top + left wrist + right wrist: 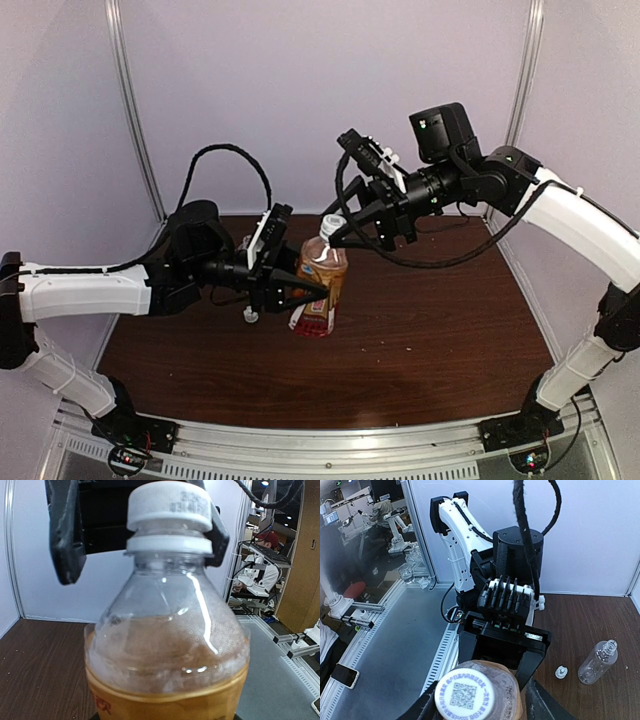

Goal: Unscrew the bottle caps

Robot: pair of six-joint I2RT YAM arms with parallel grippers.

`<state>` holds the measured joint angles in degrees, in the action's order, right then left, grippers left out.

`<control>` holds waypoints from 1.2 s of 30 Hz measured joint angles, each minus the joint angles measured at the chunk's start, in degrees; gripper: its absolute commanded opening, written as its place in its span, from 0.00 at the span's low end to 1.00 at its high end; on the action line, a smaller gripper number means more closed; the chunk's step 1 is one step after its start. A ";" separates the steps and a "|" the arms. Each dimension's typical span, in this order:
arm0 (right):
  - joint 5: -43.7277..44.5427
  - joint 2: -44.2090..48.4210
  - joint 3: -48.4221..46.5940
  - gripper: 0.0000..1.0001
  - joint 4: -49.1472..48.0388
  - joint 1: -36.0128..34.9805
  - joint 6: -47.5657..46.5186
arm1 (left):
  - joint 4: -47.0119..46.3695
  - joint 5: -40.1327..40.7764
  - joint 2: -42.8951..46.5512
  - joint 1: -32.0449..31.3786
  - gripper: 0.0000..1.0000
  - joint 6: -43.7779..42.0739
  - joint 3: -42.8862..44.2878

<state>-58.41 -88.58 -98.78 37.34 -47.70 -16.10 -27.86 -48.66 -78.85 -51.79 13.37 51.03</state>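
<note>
The amber bottle point(322, 268) with a red-and-white label is held upright above the table in my left gripper point(316, 290), which is shut on its body. Its white cap point(333, 222) is on the neck and shows close up in the left wrist view point(170, 510) and, with a QR code on top, in the right wrist view point(467, 696). My right gripper point(340, 230) is open around the cap, one finger point(426, 706) on each side, with gaps showing. The clear bottle point(598, 661) stands uncapped on the table, with a loose white cap point(561, 671) beside it.
The loose cap point(250, 316) lies under the left arm, left of the held bottle. The brown table point(440, 320) has pale walls at the back and sides and a metal rail along its near edge point(330, 440).
</note>
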 measured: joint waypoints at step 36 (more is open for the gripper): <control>40.06 1.88 6.29 0.64 -13.64 -4.15 36.26 | 10.62 30.23 1.62 0.07 0.15 -6.03 0.96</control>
<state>-18.35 -86.70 -92.49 23.70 -51.86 20.16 -17.23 -18.44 -77.23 -51.72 7.33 51.99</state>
